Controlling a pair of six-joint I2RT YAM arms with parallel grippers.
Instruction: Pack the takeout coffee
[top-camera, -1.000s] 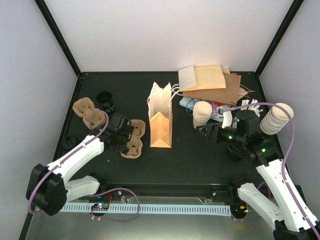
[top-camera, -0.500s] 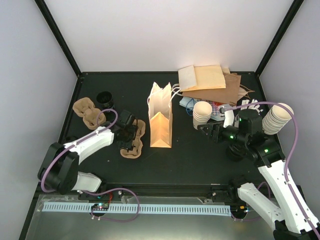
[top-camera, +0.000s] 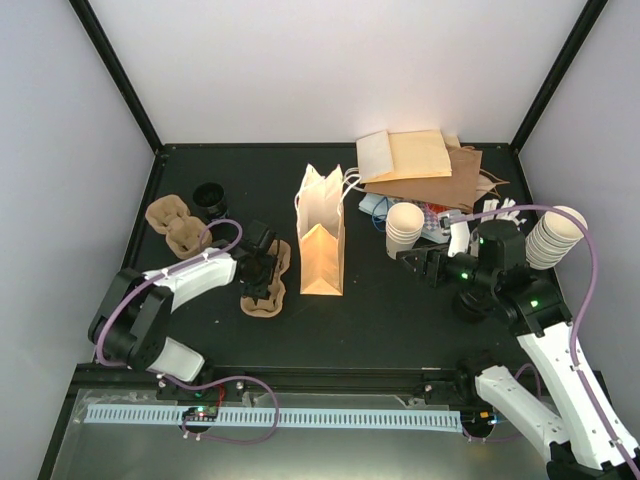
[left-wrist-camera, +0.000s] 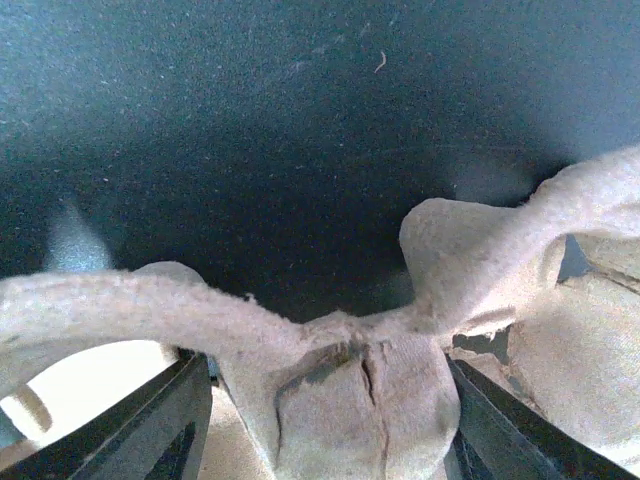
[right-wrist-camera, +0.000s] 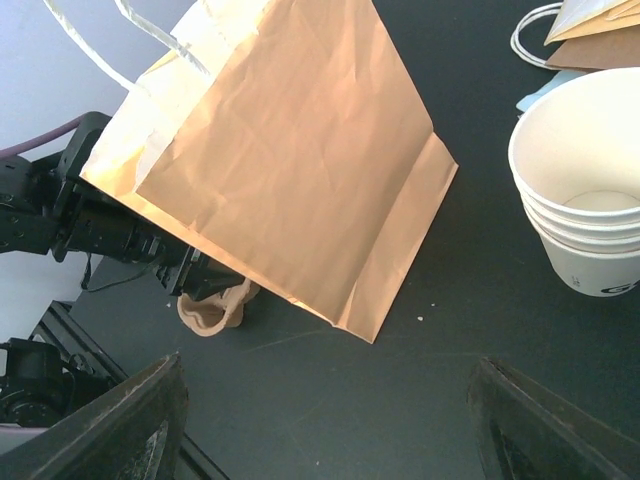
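Left arm has swung in since a second ago, elbow tucked nearer its base; the left gripper (top-camera: 261, 274) now sits on the brown moulded-pulp cup tray (top-camera: 272, 292) just left of the upright brown paper bag (top-camera: 322, 255). Its jaws straddle the tray's centre ridge, can't tell if they're clamped. Unmoved, the right gripper (top-camera: 411, 263) faces the bag, jaws wide, nothing between. Small black-lidded takeout coffee (top-camera: 210, 196) stands far left on the black bench (top-camera: 380, 320), beside a second pulp tray (top-camera: 175, 222), apart from both grippers.
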